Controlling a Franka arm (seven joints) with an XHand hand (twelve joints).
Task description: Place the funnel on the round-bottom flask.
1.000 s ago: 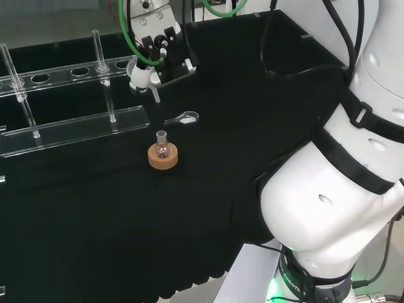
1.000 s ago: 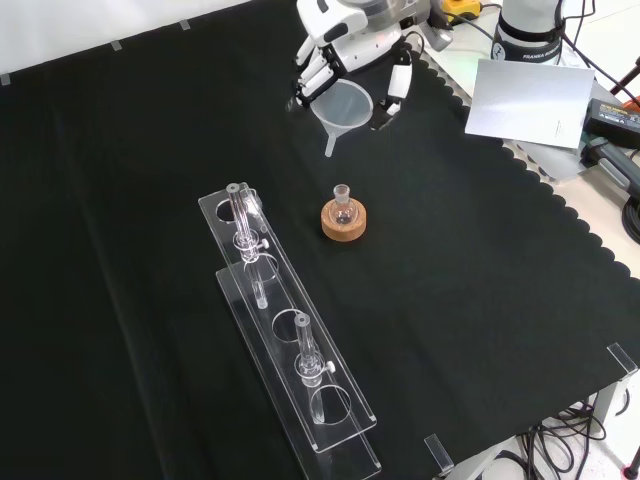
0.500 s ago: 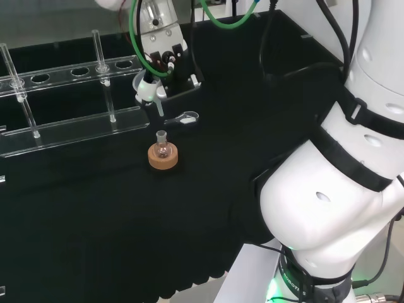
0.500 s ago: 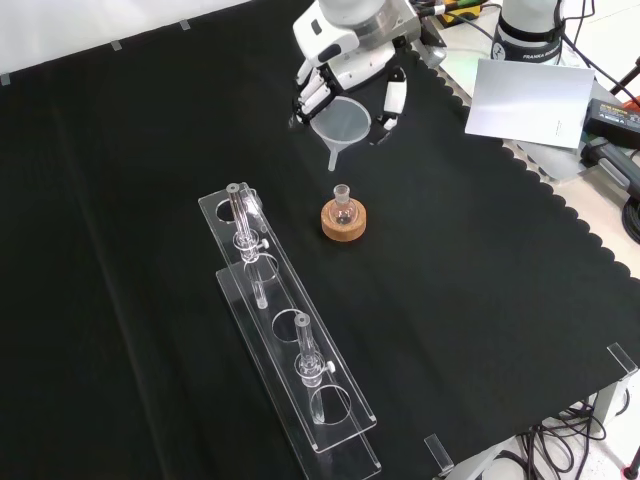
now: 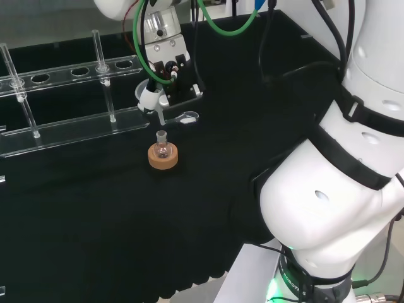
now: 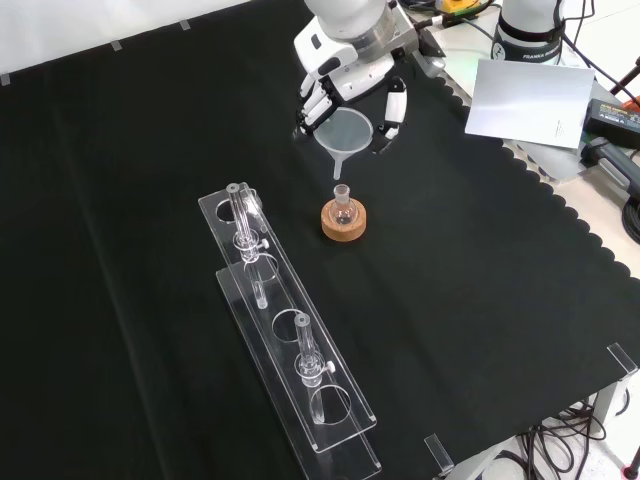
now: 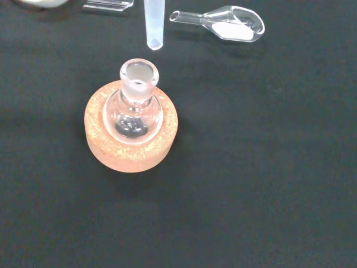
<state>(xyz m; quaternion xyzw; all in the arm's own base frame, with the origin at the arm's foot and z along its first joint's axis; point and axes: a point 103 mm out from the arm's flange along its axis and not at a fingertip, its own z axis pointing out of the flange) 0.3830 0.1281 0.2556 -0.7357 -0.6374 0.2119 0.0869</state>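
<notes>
Holding a clear funnel (image 6: pixel 344 135) by its cone, the hand (image 6: pixel 352 75) is hanging above the black cloth (image 6: pixel 130 180) in the front view, its fingers (image 6: pixel 313 101) curled round one side of the rim and another digit (image 6: pixel 394 103) pressing the opposite side. The funnel is standing upright, stem pointing down, and its tip is sitting just above and slightly behind the open neck of the round-bottom flask (image 6: pixel 343 207), not yet inside it. In the wrist view the stem's end (image 7: pixel 153 25) is showing near the flask's mouth (image 7: pixel 138 72) without touching it. The flask is resting upright in a cork ring (image 6: pixel 344 224) near the middle of the cloth; in the head view the flask (image 5: pixel 162 145) and its ring (image 5: pixel 163 158) are lying just in front of the funnel (image 5: pixel 153 100). A small clear glass scoop (image 7: pixel 222 23) holding a bit of white powder is lying on the cloth near the cork ring. A clear rack (image 6: pixel 290 340) carrying glass tubes is standing to the left in the front view, apart from the flask.
</notes>
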